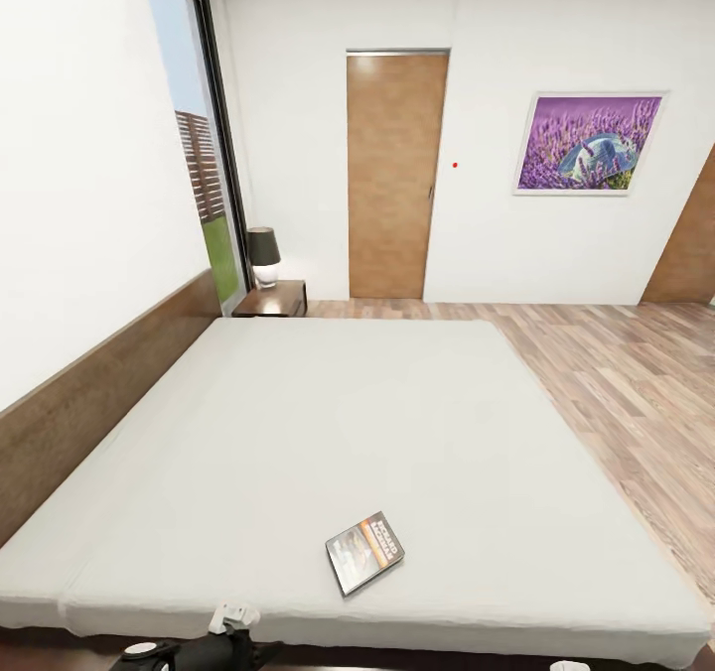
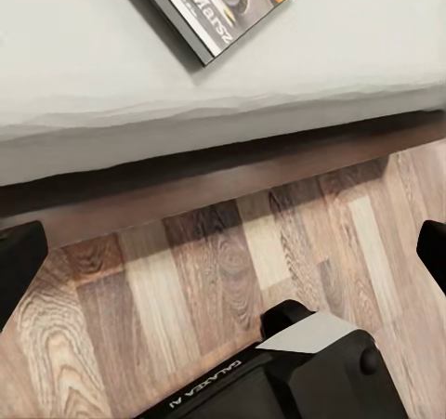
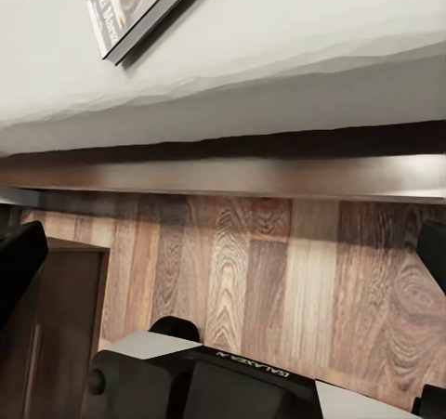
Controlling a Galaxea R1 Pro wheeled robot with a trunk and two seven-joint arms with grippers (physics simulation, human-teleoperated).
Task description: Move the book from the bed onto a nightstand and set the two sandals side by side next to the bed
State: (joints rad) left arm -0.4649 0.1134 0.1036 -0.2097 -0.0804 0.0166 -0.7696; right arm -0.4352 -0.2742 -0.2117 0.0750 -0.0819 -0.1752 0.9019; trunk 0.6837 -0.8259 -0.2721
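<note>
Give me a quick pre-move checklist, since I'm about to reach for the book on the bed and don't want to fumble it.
1. Book lies flat on the bed, near the edge closest to the robot: ok.
2. Nothing lies on or against the book: ok.
3. Left tool open, fingers spread with nothing between them: ok.
4. Right tool open and empty: ok.
5. Either tool over the book: not ok; both wrist views look at the floor beside the bed frame.
6. Nightstand top has free room beside the lamp: ok, though it stands at the far side of the bed.
</note>
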